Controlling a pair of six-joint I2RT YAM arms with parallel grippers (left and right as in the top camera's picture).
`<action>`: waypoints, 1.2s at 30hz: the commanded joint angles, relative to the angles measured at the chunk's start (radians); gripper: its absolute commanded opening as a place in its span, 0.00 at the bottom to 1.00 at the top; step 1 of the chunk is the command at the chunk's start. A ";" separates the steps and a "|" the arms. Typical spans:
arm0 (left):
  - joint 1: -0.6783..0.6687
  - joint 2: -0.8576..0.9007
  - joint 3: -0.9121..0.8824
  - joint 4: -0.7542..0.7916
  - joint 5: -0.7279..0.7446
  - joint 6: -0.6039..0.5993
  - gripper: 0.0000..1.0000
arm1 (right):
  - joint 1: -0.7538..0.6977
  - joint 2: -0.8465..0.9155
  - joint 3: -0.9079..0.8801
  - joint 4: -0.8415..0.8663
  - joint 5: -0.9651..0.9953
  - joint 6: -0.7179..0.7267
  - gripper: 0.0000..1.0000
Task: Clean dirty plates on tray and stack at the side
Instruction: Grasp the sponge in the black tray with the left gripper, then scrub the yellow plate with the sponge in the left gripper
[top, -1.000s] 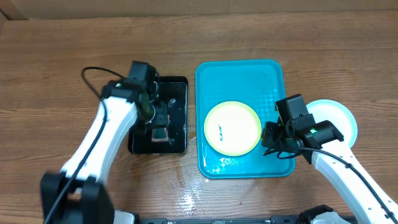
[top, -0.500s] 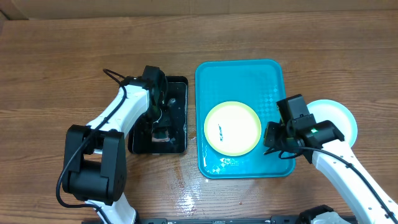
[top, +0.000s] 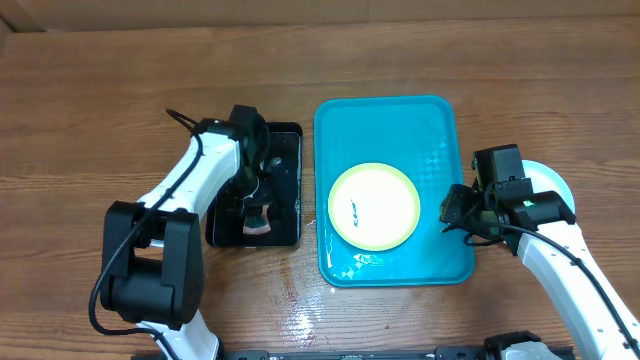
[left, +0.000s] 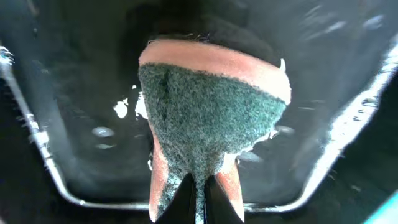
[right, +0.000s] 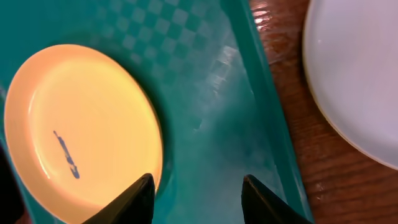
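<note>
Sponge (left: 211, 106) sits pinched in the left hand (left: 198, 194) over the black tray (top: 288, 160). The right hand (right: 198, 190) hangs open and empty over the turquoise tray (top: 385, 115), beside the yellow-green plate (top: 374, 206).

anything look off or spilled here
The yellow-green plate on the turquoise tray carries a small blue smear, and water glistens on the wooden table on the robot's side of the tray. Nothing looks tipped or broken.

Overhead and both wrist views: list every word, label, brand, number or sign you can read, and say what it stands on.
None: there is no readable text in any view. The blue mark on the yellow-green plate in the turquoise tray is a smear, not writing.
</note>
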 joint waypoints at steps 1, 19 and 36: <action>-0.005 -0.021 0.095 -0.035 0.002 0.029 0.04 | -0.001 0.033 -0.024 0.029 -0.048 -0.050 0.47; -0.102 -0.059 0.288 -0.180 -0.063 0.016 0.04 | 0.039 0.306 -0.028 0.210 -0.217 -0.134 0.42; -0.404 -0.056 0.275 0.147 0.097 -0.157 0.04 | 0.072 0.399 -0.028 0.264 -0.170 -0.070 0.04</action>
